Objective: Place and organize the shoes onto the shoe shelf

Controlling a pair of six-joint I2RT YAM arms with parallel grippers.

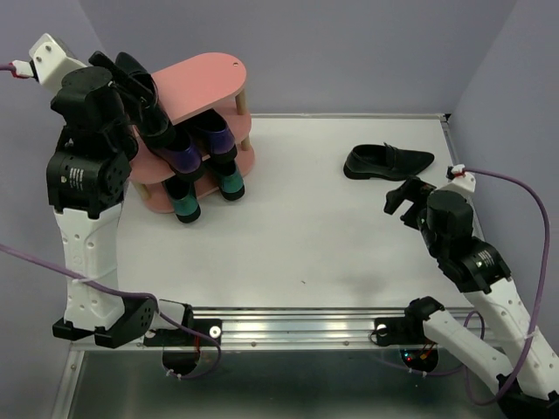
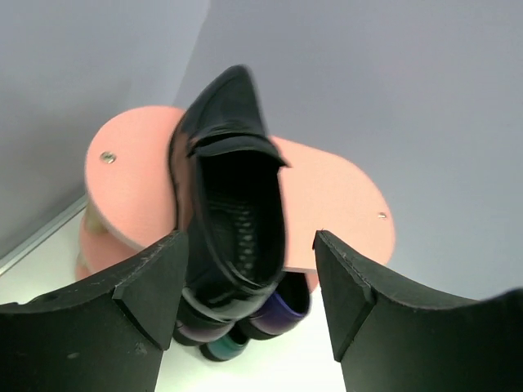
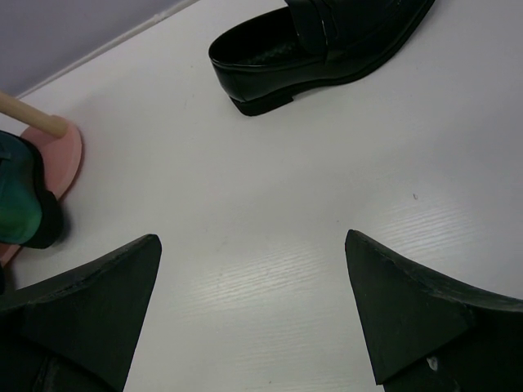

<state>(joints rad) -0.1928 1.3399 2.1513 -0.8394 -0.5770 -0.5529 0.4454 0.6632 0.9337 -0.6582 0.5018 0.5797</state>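
Observation:
The pink shoe shelf [image 1: 205, 83] stands at the back left. A black loafer [image 1: 131, 72] lies on the left end of its top board [image 2: 343, 196], its heel overhanging the edge; it fills the middle of the left wrist view [image 2: 233, 204]. My left gripper [image 1: 144, 103] is open around that heel [image 2: 249, 245], with a gap on the right side. A second black loafer [image 1: 389, 161] lies on the table at the back right and shows in the right wrist view [image 3: 319, 49]. My right gripper [image 1: 403, 196] is open and empty just in front of it [image 3: 253, 245].
Purple-heeled shoes [image 1: 188, 157] sit on the shelf's middle board and green-heeled shoes [image 1: 185, 202] on the bottom board; both show under the top board in the left wrist view [image 2: 282, 314]. A green heel [image 3: 20, 208] and the shelf's base [image 3: 61, 155] show in the right wrist view.

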